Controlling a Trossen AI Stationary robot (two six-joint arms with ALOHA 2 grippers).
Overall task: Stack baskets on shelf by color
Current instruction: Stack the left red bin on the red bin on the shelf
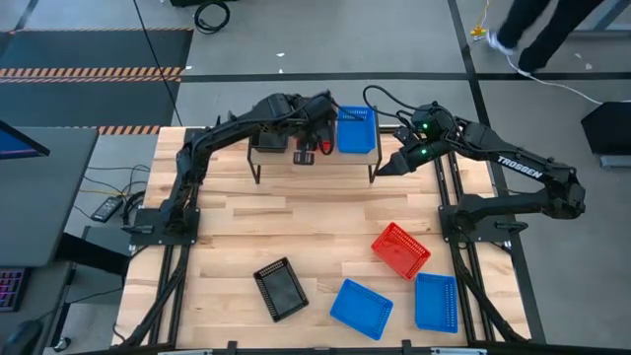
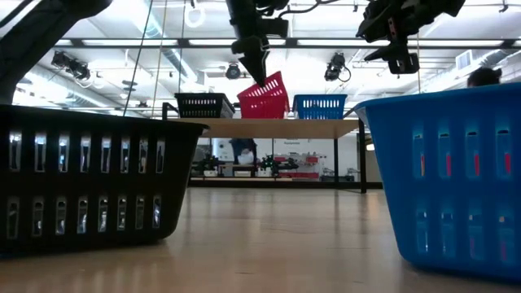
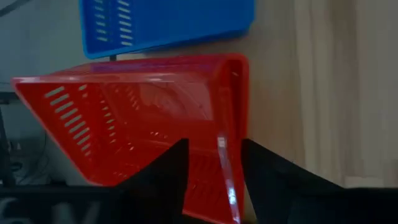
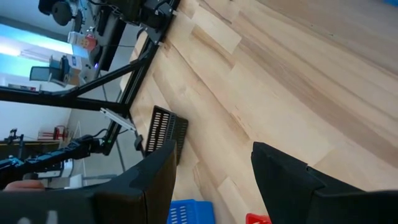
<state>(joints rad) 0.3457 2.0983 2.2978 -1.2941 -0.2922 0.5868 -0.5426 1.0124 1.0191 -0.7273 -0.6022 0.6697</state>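
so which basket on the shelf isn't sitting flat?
The red basket in the middle, tilted, with the left gripper at its rim. The black basket and blue basket beside it sit level.

Glossy red plastic mesh basket (image 3: pixel 130 118), blue plastic basket (image 2: pixel 444 175) w/ slotted walls, pale wood plank table (image 1: pixel 296 222), matt.
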